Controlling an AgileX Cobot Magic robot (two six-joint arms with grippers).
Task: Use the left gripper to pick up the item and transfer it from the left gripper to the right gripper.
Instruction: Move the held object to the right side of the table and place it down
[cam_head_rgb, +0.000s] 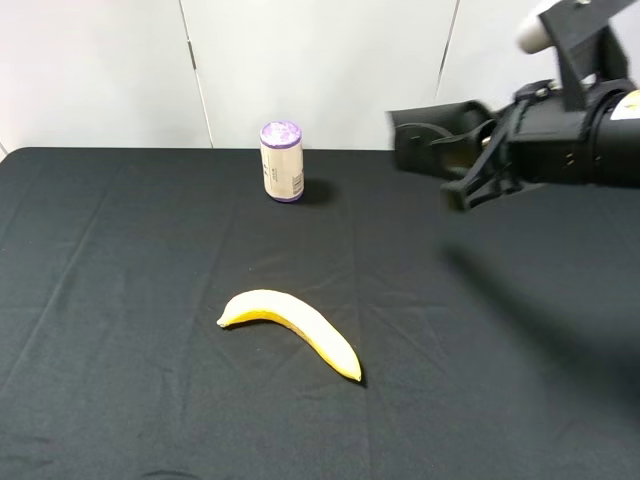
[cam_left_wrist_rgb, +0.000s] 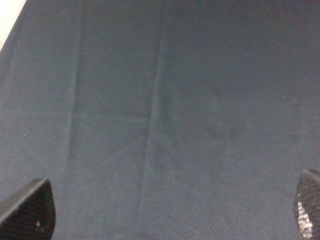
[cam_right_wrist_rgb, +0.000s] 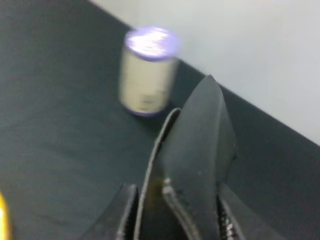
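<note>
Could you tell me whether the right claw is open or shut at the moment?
Shut on the black pouch: the right wrist view shows it clamped between the jaws of the right claw.

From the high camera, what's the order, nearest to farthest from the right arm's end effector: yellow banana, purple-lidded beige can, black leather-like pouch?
1. Black leather-like pouch, clamped in the right end effector, raised at right.
2. Purple-lidded beige can, standing at the back, centre.
3. Yellow banana, lying toward the front.

White panelled wall (cam_head_rgb: 320, 70), black tablecloth (cam_head_rgb: 120, 300)
</note>
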